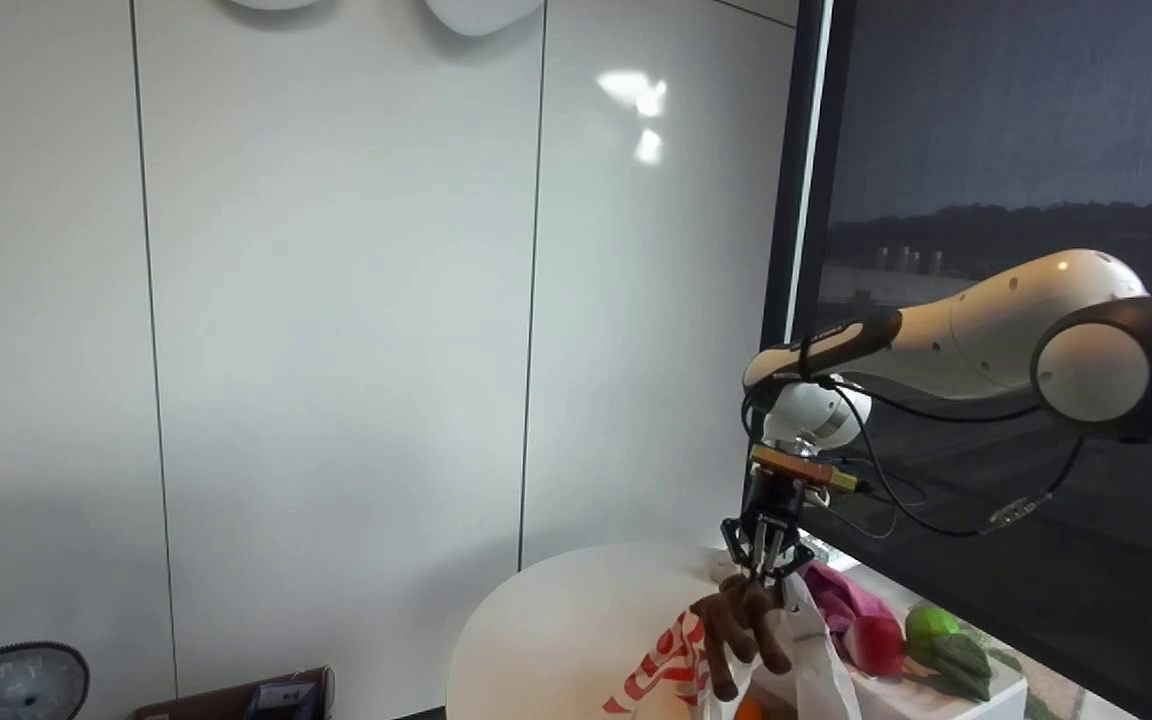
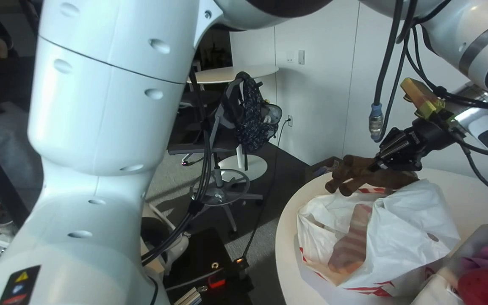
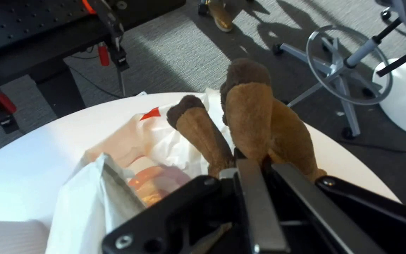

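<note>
My gripper (image 2: 373, 166) is shut on a brown plush toy (image 2: 356, 173) with several stubby limbs. In the wrist view the toy's darker-tipped limbs (image 3: 248, 116) stick out past the fingertips, and its pinched part is hidden between them. The toy hangs over the far rim of a white plastic bag (image 2: 413, 237) with red print; whether they touch I cannot tell. The bag stands open-mouthed on a round white table (image 1: 556, 630). Inside it lies a reddish-orange striped item (image 3: 150, 176), partly covered by the bag's thin wall.
Beside the bag is a white box (image 1: 921, 700) bearing a purple-pink cloth (image 1: 841, 598), a red round item (image 1: 874, 645) and a green one (image 1: 931, 625) with leaves. A dark window (image 1: 1016, 130) rises behind it. A wheeled chair (image 2: 223, 186) stands past the table.
</note>
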`<state>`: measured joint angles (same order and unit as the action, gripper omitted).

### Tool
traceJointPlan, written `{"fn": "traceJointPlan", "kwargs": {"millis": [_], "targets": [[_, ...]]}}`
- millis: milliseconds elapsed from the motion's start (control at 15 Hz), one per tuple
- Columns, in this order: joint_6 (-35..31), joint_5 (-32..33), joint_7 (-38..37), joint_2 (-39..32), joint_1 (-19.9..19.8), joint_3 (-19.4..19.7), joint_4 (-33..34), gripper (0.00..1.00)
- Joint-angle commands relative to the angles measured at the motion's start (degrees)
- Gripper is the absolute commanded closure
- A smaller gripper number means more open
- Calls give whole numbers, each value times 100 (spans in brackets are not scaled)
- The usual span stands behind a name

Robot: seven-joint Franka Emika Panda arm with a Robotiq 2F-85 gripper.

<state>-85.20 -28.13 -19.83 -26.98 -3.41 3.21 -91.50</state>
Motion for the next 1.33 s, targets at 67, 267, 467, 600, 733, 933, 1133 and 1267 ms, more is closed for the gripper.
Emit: {"fn": "traceJointPlan", "kwargs": {"millis": [67, 267, 467, 600, 733, 933, 1133, 1267], "targets": [[479, -1186, 93, 4, -202, -229, -42, 93], [553, -1656, 97, -67, -134, -184, -225, 93], [938, -2448, 366, -84, -202, -268, -297, 93], [703, -2654, 676, 78, -89, -204, -388, 93], [392, -2455, 886, 284, 7, -96, -376, 94], [-124, -2222, 999, 677, -24, 61, -437, 94], [-695, -1996, 982, 1087, -113, 246, -579, 94], [-1120, -1803, 954, 1362, -168, 375, -714, 94]]}}
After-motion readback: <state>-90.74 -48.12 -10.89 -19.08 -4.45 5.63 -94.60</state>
